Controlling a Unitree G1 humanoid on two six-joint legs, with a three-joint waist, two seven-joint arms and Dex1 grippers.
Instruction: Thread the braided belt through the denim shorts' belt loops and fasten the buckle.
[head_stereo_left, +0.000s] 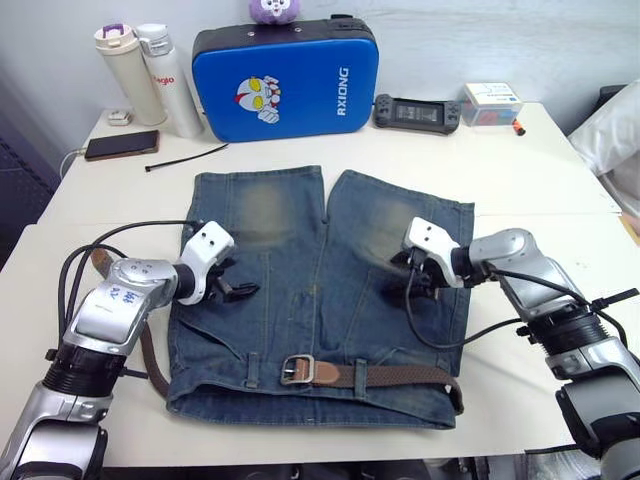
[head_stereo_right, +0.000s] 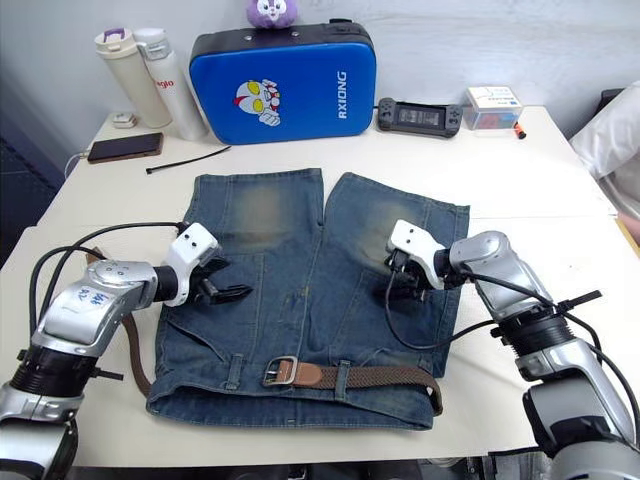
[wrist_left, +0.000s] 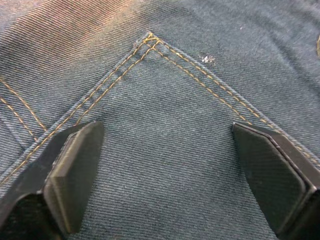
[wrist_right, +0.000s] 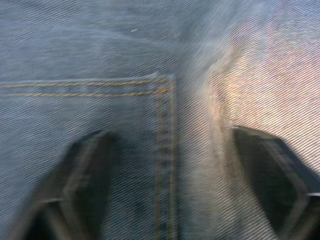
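Braided belt (head_stereo_left: 385, 375) lies along the waistband of the denim shorts (head_stereo_left: 320, 300), at the table's (head_stereo_left: 520, 180) near edge. It passes under several belt loops (head_stereo_left: 360, 378), and the silver buckle (head_stereo_left: 297, 370) sits near the waistband's middle. Its other end curves off the shorts past their left side, beneath the left arm. The shorts are spread flat in the table's middle, legs pointing to the far edge. The left gripper (head_stereo_left: 238, 288) hovers over the shorts' left pocket area, fingers (wrist_left: 75, 175) spread wide apart above the orange stitching. The right gripper (head_stereo_left: 400, 285) hangs over the right pocket, its fingers (wrist_right: 85, 180) likewise apart and empty. Along the far edge stand two bottles (head_stereo_left: 150, 80), a blue case (head_stereo_left: 290, 85), a phone (head_stereo_left: 121, 146), a black cable tie (head_stereo_left: 185, 157) and a game controller (head_stereo_left: 417, 112).
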